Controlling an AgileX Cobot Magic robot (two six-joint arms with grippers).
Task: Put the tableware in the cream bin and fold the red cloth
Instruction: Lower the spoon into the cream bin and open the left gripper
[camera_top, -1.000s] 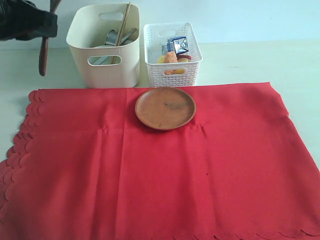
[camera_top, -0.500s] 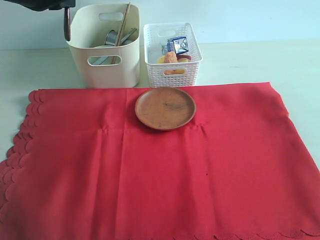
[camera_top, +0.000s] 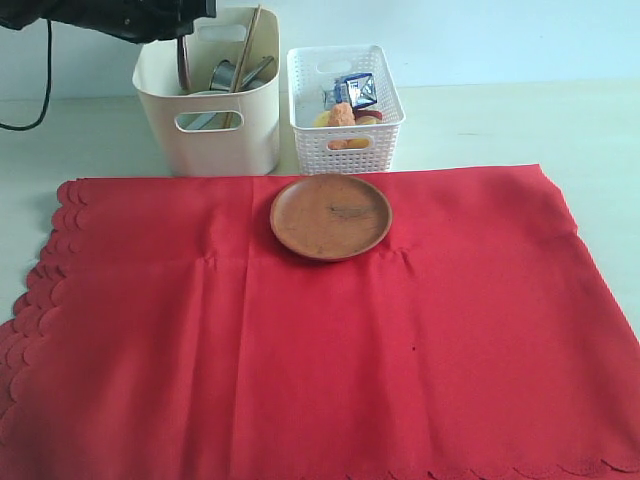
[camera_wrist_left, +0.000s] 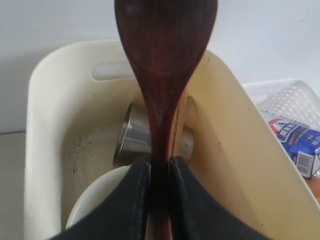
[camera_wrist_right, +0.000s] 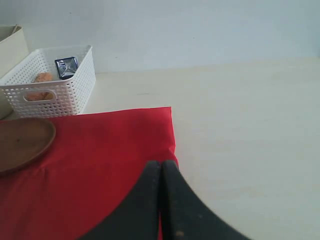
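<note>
My left gripper is shut on the handle of the dark wooden spoon. The spoon hangs bowl-up inside the left end of the cream bin. In the bin lie the steel cup, the white bowl and the upright chopsticks. The round brown plate sits on the far edge of the flat red cloth. My right gripper is shut on nothing, over the cloth's edge near a corner, and is outside the exterior view.
A white lattice basket with food and a blue-and-white milk carton stands right of the bin. A black cable dangles at far left. Bare pale table lies right of the cloth.
My left arm has carried the spoon to the right, from left of the bin to over it. The spoon now hangs inside the bin's rim.
</note>
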